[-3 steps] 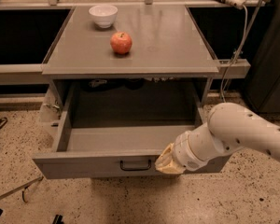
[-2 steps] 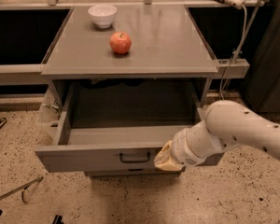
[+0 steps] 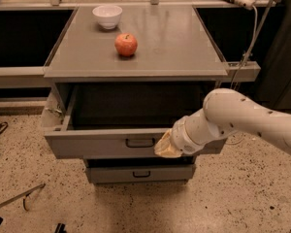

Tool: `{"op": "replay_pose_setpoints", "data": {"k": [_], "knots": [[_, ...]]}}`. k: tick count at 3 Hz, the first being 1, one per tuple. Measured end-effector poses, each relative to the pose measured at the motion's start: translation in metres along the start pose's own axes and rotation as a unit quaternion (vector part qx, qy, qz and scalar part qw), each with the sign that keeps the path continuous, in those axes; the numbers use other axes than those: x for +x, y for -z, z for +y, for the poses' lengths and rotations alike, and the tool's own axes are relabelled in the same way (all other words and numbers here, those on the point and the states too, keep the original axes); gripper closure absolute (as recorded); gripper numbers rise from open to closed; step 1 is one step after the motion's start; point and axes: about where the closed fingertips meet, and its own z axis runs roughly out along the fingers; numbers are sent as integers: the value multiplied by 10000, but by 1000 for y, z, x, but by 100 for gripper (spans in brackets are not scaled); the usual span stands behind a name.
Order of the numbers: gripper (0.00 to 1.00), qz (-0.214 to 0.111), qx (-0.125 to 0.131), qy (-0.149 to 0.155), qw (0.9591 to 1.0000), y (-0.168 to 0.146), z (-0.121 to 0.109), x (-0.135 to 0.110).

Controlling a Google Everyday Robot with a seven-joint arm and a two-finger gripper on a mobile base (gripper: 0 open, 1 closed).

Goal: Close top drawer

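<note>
Grey metal bench [image 3: 174, 42] fills the upper centre, speckled floor [image 3: 242, 203] below it. White robot arm [image 3: 242, 118] enters from 4 o'clock and reaches left toward the bench front. The top drawer [image 3: 87, 144] sits just under the bench top at centre, pulled partway out, dark tray open to view, flat front panel facing the camera. A lower drawer front [image 3: 111, 174], narrower, sits below it at 6 o'clock, nearly flush. The gripper [image 3: 166, 145], in a tan cover, is pressed against the top drawer's front panel, right of centre; it is closed. Red apple [image 3: 126, 44] rests on the bench top at 11 o'clock. White bowl [image 3: 107, 16] sits behind it, near the back edge, apart from the apple. Small black bar handle [image 3: 140, 142] is at panel centre, just beside the gripper at its 9 o'clock.
</note>
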Motion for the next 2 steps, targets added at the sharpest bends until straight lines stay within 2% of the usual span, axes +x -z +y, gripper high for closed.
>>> {"op": "replay_pose_setpoints", "data": {"k": [1,2], "knots": [[100,66,73,52,9999,-15,-27,-6],[100,66,73,52,9999,-14,-26,-6]]}}
